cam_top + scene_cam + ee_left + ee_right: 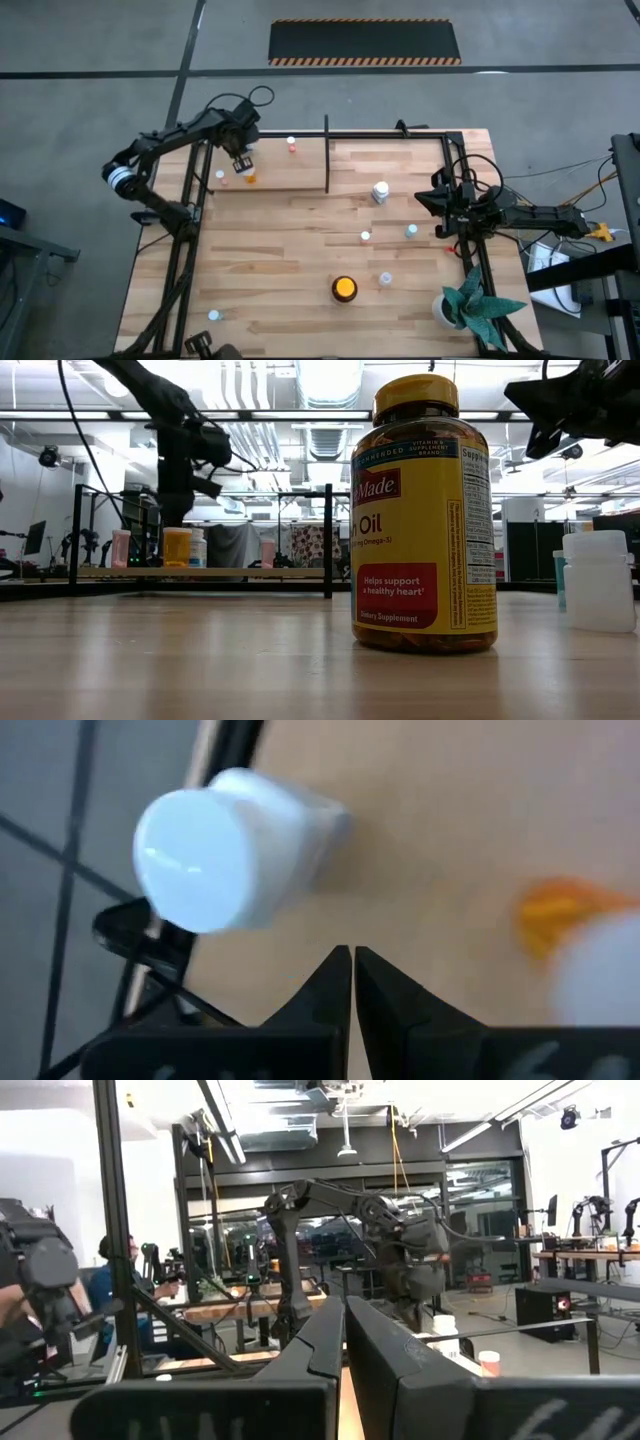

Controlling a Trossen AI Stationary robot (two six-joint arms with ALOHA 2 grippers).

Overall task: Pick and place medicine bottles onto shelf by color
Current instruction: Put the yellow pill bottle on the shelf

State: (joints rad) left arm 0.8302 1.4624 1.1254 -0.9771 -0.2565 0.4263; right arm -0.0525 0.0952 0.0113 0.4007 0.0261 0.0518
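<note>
My left gripper [240, 160] hovers over the left part of the shelf [290, 182], its fingers [352, 958] shut and empty. Below it on the shelf board stand a white bottle [230, 850], which also shows in the high view [220, 176], and an orange bottle [248, 178] [177, 547]. A pink bottle [291, 145] stands farther back on the board. The large amber jar [344, 288] [423, 515] stands near the table's front. My right gripper [440, 205] waits at the table's right side, shut and empty [342, 1308].
A white bottle [380, 190], a pale blue one [411, 231] and small ones [366, 236] [385, 279] [213, 315] stand loose on the table. The divider post [327, 155] stands at the shelf's right end. A potted plant [470, 305] stands at the front right.
</note>
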